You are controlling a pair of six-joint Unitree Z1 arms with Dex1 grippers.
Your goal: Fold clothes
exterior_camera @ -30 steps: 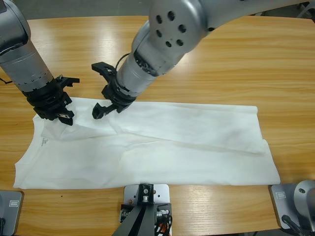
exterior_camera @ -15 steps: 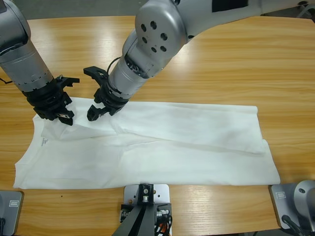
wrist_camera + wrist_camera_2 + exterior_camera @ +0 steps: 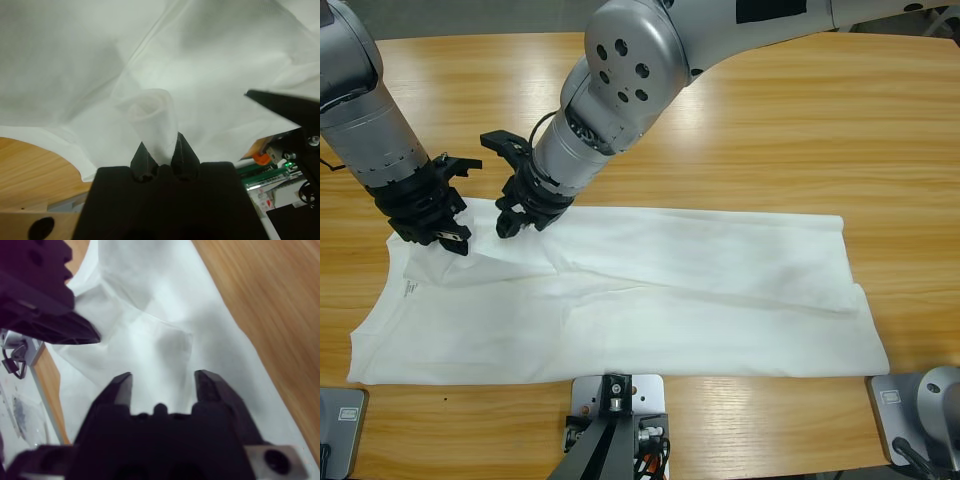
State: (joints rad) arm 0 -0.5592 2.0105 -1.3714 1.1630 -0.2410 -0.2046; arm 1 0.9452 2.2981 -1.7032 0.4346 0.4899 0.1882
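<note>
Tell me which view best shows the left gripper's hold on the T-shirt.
The left wrist view: the left gripper pinches a bunched fold of the white T-shirt. The high view shows only its place at the collar end; the right wrist view shows only its dark outline.

Bright overhead light glares in streaks on the table (image 3: 800, 110); wrist views blur.

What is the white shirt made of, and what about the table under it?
The white short-sleeved T-shirt looks like soft, matte cotton-type cloth: it wrinkles and bunches where the left gripper pinches it. The long wooden table shows grain lines and glossy light reflections, so probably varnished wood or a wood-look surface.
</note>
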